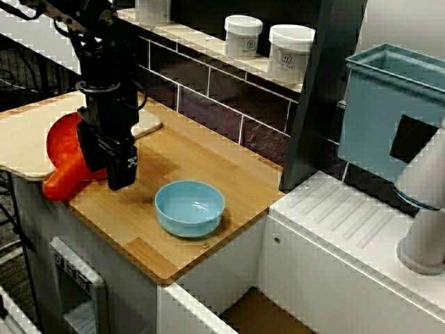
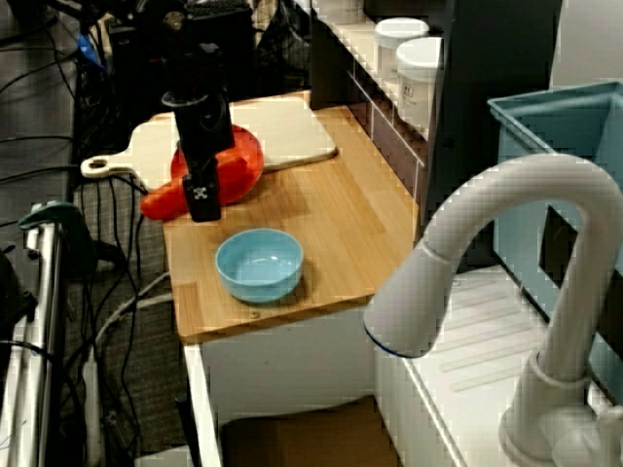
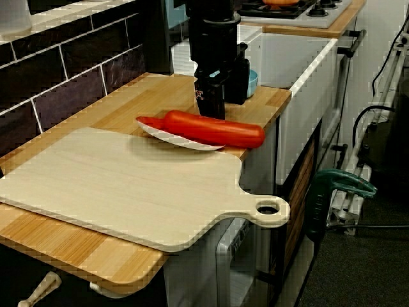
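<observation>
My pincer (image 1: pixel 119 177) hangs just over the red plate (image 1: pixel 59 132), at 9 o'clock in the high view. It is open. A long red object (image 1: pixel 61 184) lies on the plate. Blue bowl (image 1: pixel 189 207): 4 o'clock, apart. Cutting board (image 1: pixel 24 142): 10 o'clock.

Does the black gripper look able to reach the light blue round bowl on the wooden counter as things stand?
Probably yes: the light blue round bowl sits alone on the wooden counter, open from above, and the black gripper hangs close beside it.
</observation>
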`<state>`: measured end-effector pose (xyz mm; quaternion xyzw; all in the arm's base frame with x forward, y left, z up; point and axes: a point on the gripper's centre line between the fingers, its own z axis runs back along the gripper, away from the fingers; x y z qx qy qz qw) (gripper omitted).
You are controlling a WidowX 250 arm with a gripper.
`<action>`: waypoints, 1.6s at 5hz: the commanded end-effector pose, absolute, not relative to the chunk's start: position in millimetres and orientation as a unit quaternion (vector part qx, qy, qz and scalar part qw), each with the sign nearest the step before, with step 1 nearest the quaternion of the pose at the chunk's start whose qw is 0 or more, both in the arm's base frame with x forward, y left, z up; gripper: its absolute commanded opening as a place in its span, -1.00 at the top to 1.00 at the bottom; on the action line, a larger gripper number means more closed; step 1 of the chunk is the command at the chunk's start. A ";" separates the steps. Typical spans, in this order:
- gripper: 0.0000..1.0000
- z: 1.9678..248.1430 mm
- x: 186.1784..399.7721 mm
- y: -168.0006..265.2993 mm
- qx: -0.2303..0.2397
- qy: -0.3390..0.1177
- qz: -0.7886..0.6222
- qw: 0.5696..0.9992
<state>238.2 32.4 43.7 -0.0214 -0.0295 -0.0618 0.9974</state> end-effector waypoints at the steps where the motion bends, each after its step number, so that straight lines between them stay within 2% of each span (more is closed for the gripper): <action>1: -1.00 54.5 239.4 19.0 -0.018 -0.058 -0.214 0.975; 3: -1.00 55.9 241.5 4.5 -0.013 -0.068 -0.290 0.954; 4: -1.00 50.7 240.9 1.8 -0.026 -0.055 -0.306 0.950; 6: -1.00 43.1 235.6 2.5 -0.028 -0.054 -0.316 0.947; 8: -1.00 35.1 243.7 -4.6 -0.033 -0.046 -0.318 0.946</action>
